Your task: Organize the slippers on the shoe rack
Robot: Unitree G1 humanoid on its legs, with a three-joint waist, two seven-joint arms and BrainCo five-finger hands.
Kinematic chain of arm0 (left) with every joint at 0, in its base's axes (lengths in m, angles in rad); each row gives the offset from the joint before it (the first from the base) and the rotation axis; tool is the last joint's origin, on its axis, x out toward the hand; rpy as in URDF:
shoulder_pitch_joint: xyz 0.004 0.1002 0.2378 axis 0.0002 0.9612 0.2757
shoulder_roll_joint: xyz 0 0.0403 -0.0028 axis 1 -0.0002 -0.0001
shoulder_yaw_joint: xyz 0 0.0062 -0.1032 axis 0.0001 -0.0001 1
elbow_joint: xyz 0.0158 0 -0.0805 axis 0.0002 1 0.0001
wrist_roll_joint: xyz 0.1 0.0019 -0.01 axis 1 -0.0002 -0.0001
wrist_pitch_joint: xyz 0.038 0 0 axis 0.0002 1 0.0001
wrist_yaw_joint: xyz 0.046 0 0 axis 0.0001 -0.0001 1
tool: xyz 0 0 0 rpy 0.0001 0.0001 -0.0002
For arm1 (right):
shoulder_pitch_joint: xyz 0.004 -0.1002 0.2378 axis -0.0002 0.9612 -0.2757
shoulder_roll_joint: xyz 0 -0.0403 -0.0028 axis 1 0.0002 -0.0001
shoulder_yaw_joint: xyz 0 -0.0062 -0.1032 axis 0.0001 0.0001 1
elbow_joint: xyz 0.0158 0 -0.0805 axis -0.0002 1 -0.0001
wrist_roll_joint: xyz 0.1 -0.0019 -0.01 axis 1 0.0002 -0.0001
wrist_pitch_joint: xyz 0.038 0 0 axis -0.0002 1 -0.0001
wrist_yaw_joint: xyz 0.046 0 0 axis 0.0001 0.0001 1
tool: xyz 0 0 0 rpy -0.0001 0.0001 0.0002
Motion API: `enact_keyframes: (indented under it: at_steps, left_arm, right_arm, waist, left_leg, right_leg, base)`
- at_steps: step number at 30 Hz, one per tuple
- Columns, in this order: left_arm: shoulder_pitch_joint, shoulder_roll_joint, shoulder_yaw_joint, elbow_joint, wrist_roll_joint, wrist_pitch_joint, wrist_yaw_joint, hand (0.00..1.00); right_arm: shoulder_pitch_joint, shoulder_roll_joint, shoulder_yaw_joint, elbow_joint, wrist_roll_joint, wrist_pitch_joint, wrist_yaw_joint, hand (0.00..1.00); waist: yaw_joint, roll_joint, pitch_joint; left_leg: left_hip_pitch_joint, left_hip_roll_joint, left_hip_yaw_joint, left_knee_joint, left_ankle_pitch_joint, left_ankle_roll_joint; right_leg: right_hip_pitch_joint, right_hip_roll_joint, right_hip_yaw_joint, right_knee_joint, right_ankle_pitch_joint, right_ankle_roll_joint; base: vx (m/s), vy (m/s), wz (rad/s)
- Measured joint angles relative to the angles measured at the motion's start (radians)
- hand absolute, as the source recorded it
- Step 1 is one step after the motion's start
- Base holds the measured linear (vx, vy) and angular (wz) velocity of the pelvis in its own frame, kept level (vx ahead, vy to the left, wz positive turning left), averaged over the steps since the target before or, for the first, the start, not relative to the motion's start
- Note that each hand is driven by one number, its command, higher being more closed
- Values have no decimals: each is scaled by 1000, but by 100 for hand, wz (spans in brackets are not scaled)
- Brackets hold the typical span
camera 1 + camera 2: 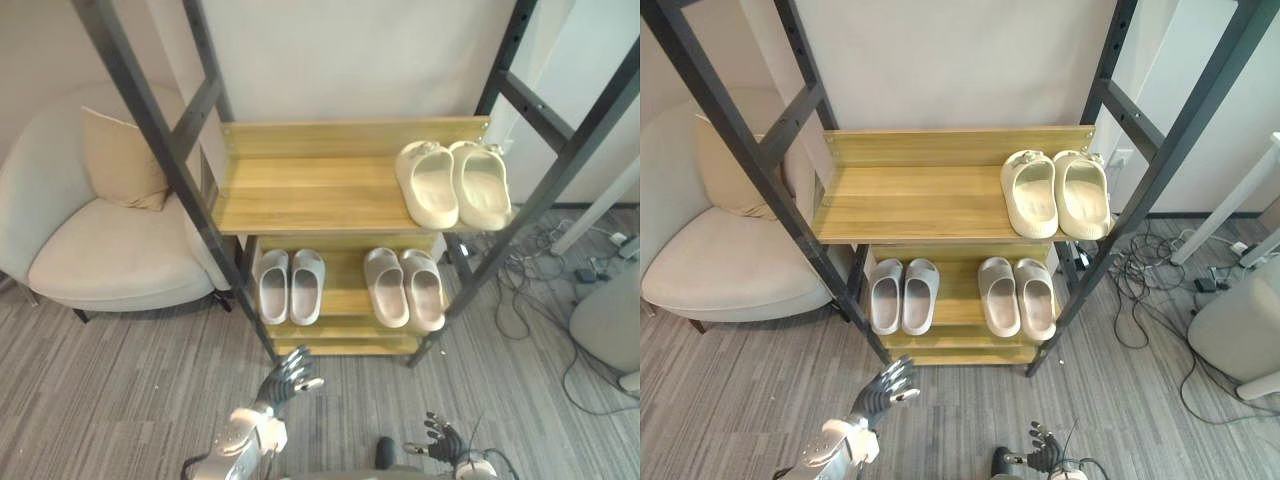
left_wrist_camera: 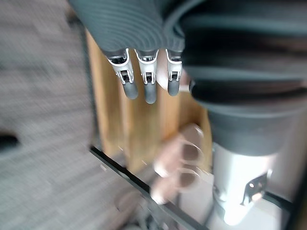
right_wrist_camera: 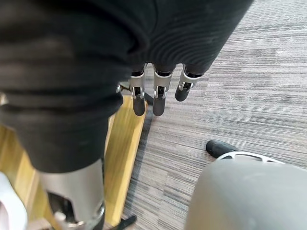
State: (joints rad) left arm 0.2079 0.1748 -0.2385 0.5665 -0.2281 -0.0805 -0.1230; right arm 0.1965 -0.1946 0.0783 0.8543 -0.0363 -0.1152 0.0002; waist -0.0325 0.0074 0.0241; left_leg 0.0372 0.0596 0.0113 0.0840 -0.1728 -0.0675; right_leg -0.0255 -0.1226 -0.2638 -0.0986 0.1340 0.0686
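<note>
1. Silver, dark-tipped fingers of the left hand (image 1: 288, 380) are spread loosely and hold nothing. The hand hangs above the grey carpet (image 1: 120, 380), just in front of the shoe rack's lower left corner.
2. The right hand (image 1: 441, 436) sits lower and closer to the robot, off the rack's right front corner. Its fingers are likewise loose and empty, and its wrist view shows them straight over the carpet beside a wooden shelf edge.
3. The shoe rack (image 1: 300, 190) has wooden shelves in a dark metal frame and stands against a pale wall.
4. On the lower shelf a pale grey pair (image 1: 288, 285) lies at the left and a beige pair (image 1: 405, 288) at the right. Each pair lies side by side with toes toward the wall.
5. On the upper shelf a cream pair (image 1: 453, 183) lies at the right end, toes toward the wall.
6. A light armchair (image 1: 110, 250) with a tan cushion (image 1: 120, 160) stands left of the rack, and cables (image 1: 530, 290) trail on the carpet to its right.
</note>
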Motion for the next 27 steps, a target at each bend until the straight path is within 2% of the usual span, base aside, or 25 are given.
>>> enact_keyframes:
  at_steps: [2,5,10,22,24,26,27]
  left_arm:
    - [-1,-16,56,111,90,0,36,0]
    - [-6,-31,111,215,141,1,68,0]
    - [-18,-35,144,283,219,1,118,0]
    - [-68,-53,220,387,267,0,176,0]
    - [-86,-55,220,399,266,1,188,0]
    - [-104,-58,219,402,265,6,194,0]
    - [-107,-59,219,402,265,6,197,0]
  right_arm:
    - [-7,13,-21,32,6,0,-4,0]
    - [-19,33,-62,79,17,3,-18,0]
    - [-31,38,-78,118,17,11,-35,0]
    - [-82,70,-110,151,16,24,-59,0]
    - [-110,72,-109,162,16,26,-60,0]
    - [-127,78,-108,164,17,27,-60,0]
    - [-128,79,-109,164,17,27,-60,0]
  waist:
    - [6,-8,-4]
    - [9,-13,-7]
    - [14,-17,-4]
    - [21,-42,11]
    - [25,-43,32]
    - [25,-51,47]
    - [25,-53,48]
  left_leg:
    - [0,0,-7,-2,1,-1]
    - [2,-1,-19,-12,7,-2]
    - [19,-1,-23,-15,12,-2]
    - [34,-3,3,-20,10,0]
    - [29,-4,4,-5,7,1]
    - [-2,-19,-38,15,6,4]
    - [-6,-20,-46,21,5,6]
  right_leg:
    - [1,0,-4,0,-3,0]
    - [2,0,-13,0,-5,2]
    - [16,-1,-19,0,-8,7]
    - [19,-2,5,9,-13,10]
    - [-15,-9,13,86,-45,9]
    - [-81,-39,21,240,-132,16]
    - [-85,-42,21,255,-141,16]
  base:
    - [3,-11,5]
    - [29,-8,9]
    - [36,0,4]
    - [0,1,-6]
    - [-7,16,1]
    - [-32,12,41]
    - [1,-25,60]
